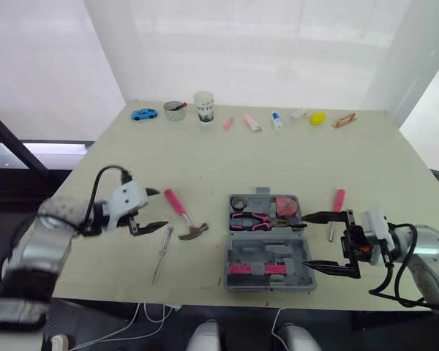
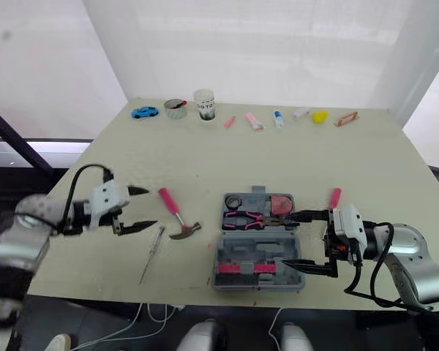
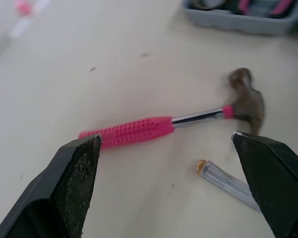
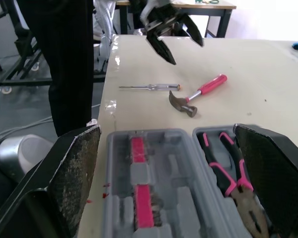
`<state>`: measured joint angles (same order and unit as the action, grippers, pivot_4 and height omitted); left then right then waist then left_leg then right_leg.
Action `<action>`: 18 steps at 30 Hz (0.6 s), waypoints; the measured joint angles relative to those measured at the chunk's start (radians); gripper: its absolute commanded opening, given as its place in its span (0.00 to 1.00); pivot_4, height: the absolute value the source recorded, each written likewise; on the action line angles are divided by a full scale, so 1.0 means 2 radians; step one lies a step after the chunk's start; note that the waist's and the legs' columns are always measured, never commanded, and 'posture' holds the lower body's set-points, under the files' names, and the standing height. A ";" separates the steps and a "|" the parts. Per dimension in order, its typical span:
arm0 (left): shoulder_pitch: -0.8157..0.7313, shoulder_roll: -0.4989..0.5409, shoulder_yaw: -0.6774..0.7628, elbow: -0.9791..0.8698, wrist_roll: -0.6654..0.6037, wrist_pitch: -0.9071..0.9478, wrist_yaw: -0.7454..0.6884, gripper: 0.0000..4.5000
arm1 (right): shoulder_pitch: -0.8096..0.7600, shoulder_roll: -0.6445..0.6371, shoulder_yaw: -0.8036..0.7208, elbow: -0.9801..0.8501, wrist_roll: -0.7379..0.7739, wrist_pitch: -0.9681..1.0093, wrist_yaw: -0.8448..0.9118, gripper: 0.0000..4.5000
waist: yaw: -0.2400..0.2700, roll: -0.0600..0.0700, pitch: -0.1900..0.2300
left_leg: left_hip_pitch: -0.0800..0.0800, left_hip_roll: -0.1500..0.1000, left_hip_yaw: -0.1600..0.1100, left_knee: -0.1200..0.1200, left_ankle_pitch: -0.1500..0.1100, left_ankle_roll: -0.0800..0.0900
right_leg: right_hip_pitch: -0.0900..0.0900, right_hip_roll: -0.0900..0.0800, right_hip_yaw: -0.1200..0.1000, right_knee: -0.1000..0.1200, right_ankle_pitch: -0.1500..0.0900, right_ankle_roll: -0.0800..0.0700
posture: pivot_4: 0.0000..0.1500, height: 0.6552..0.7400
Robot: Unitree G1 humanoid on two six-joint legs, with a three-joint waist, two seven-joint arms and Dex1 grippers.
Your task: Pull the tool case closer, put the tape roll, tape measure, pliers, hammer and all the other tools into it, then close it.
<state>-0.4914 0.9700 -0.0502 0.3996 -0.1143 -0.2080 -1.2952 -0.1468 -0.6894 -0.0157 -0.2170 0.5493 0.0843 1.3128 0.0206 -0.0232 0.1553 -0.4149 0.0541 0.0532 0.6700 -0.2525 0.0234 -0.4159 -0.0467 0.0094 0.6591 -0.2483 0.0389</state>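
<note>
The grey tool case (image 1: pixel 269 265) lies open near the table's front edge. Its far tray holds the tape roll (image 1: pixel 238 202), pink-handled pliers (image 1: pixel 252 218) and a pink tape measure (image 1: pixel 285 207). The pink-handled hammer (image 1: pixel 183 216) lies left of the case, with a thin clear screwdriver (image 1: pixel 161 256) beside it. A pink-handled screwdriver (image 1: pixel 337 203) lies right of the case. My left gripper (image 1: pixel 161 208) hovers open just left of the hammer (image 3: pixel 154 128). My right gripper (image 1: pixel 306 240) stands open at the case's right edge, facing the case (image 4: pixel 154 183).
Along the table's far edge stand a blue toy car (image 1: pixel 143 114), a tin (image 1: pixel 175 110), a cup (image 1: pixel 204 106), several small pink and white items and a yellow object (image 1: pixel 318 118). The table's middle is bare. Cables hang below the front edge.
</note>
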 measured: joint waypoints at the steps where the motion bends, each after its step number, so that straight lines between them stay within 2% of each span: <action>1: -0.025 0.001 -0.014 0.021 0.001 -0.029 -0.040 0.99 | -0.001 0.000 0.000 0.000 0.000 0.000 -0.001 1.00 | -0.001 0.000 0.000 | 0.000 0.000 0.000 0.000 0.000 0.000 | 0.000 0.000 0.000 0.000 0.000 0.000 | 1.00 1.00; 3: -0.064 -0.002 -0.056 0.069 0.006 -0.087 -0.110 0.99 | -0.003 0.001 0.001 0.002 -0.001 0.000 -0.003 1.00 | -0.005 0.000 0.000 | 0.000 0.000 0.001 0.000 0.000 0.000 | 0.000 0.000 0.001 0.000 0.001 0.002 | 1.00 1.00; 5: -0.096 -0.003 -0.108 0.111 0.013 -0.139 -0.126 0.99 | -0.004 0.002 0.001 0.003 -0.001 0.000 -0.006 1.00 | -0.005 0.000 0.000 | 0.000 0.000 0.001 0.000 0.000 0.000 | 0.000 0.000 0.001 0.000 0.001 0.002 | 1.00 1.00; 6: -0.103 -0.003 -0.118 0.118 0.016 -0.149 -0.126 0.99 | -0.005 0.003 0.001 0.003 -0.001 0.001 -0.006 1.00 | -0.005 0.000 0.000 | 0.000 0.000 0.001 0.000 0.000 0.000 | 0.000 0.001 0.001 0.000 0.001 0.002 | 1.00 1.00; 9: -0.183 0.001 -0.230 0.186 0.042 -0.266 -0.128 0.99 | -0.005 0.004 0.000 0.002 0.000 0.001 -0.008 1.00 | -0.003 -0.001 0.001 | 0.000 0.000 0.000 0.000 0.000 0.000 | 0.000 0.001 0.001 0.000 0.001 0.002 | 1.00 1.00; 10: -0.189 0.001 -0.237 0.190 0.044 -0.275 -0.128 0.99 | -0.005 0.004 0.000 0.002 0.000 0.001 -0.009 1.00 | -0.002 -0.001 0.001 | 0.000 0.000 0.000 0.000 0.000 0.000 | 0.000 0.001 0.001 0.000 0.001 0.002 | 1.00 1.00; 14: -0.274 -0.010 -0.344 0.280 0.104 -0.425 -0.129 0.99 | 0.010 0.003 -0.003 -0.001 0.000 0.001 -0.017 1.00 | -0.002 -0.001 0.001 | 0.000 0.000 0.001 0.000 0.000 0.000 | 0.000 0.001 0.002 0.000 0.001 0.002 | 1.00 1.00; 17: -0.296 -0.031 -0.369 0.319 0.133 -0.480 -0.129 0.99 | 0.014 0.003 -0.005 -0.002 0.000 0.001 -0.020 1.00 | -0.003 -0.001 0.001 | 0.000 0.000 0.001 0.001 0.000 0.000 | 0.000 0.001 0.002 0.000 0.001 0.002 | 1.00 1.00; 18: -0.308 -0.054 -0.378 0.343 0.166 -0.524 -0.129 0.99 | 0.017 0.003 -0.007 -0.005 0.000 0.001 -0.025 1.00 | -0.003 -0.001 0.001 | 0.000 0.000 0.001 0.001 0.000 0.000 | 0.000 0.001 0.002 0.000 0.001 0.002 | 1.00 1.00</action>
<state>-1.1067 0.8623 -0.8058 1.0848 0.2167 -1.2563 -1.5537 -0.1121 -0.6833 -0.0291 -0.2275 0.5491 0.0871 1.2624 0.0153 -0.0257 0.1572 -0.4155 0.0544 0.0547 0.6714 -0.2526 0.0238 -0.4159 -0.0451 0.0133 0.6592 -0.2461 0.0438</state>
